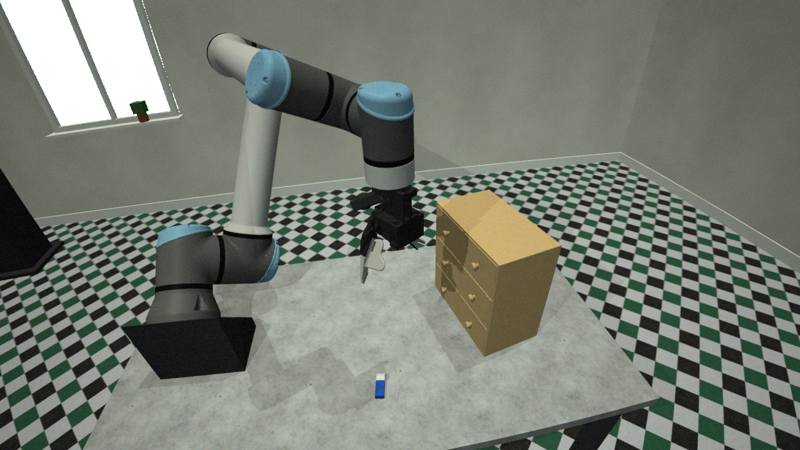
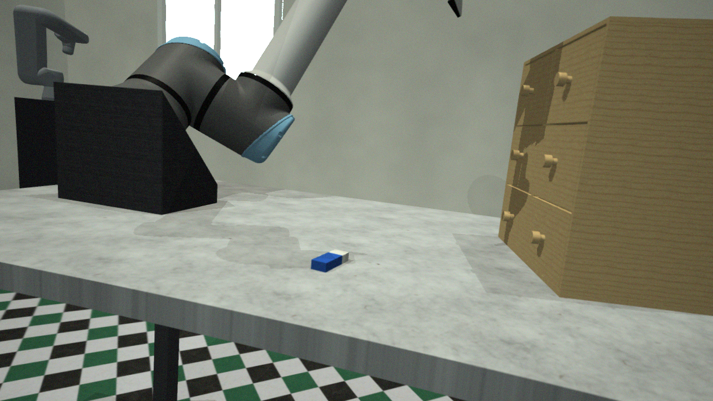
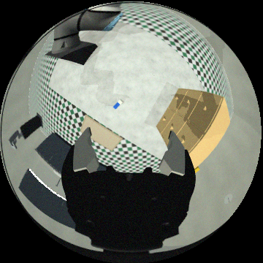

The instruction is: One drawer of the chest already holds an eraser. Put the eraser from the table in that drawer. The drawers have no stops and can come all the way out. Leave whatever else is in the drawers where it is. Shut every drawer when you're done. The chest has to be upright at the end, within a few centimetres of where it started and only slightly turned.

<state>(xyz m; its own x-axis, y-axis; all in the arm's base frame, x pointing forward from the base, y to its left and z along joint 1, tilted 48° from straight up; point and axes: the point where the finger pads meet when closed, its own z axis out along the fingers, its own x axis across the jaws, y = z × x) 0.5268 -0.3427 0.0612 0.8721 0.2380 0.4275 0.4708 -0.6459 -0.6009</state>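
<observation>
The blue and white eraser [image 1: 379, 387] [image 2: 327, 261] [image 3: 117, 104] lies flat on the grey table [image 1: 313, 313] [image 2: 408, 309] [image 3: 146, 73]. The wooden chest [image 1: 520, 296] [image 2: 648, 174] [image 3: 214, 135] stands upright to the right of it. Its three drawers, each with two knobs, look shut, so what is inside them is hidden. My gripper [image 1: 393, 262] [image 3: 130, 128] is open and empty. It is high above the table, to the left of the chest's drawer fronts and well above the eraser. In the exterior view only a fingertip shows at the top edge.
The black robot base block [image 1: 195, 349] [image 2: 109, 149] [image 3: 78, 54] stands at the left of the table. The table's front edge [image 1: 559, 425] [image 2: 299, 319] runs beyond the eraser. The upper arm [image 1: 260, 162] rises from the base and reaches over the table. Shadows fall on the drawer fronts.
</observation>
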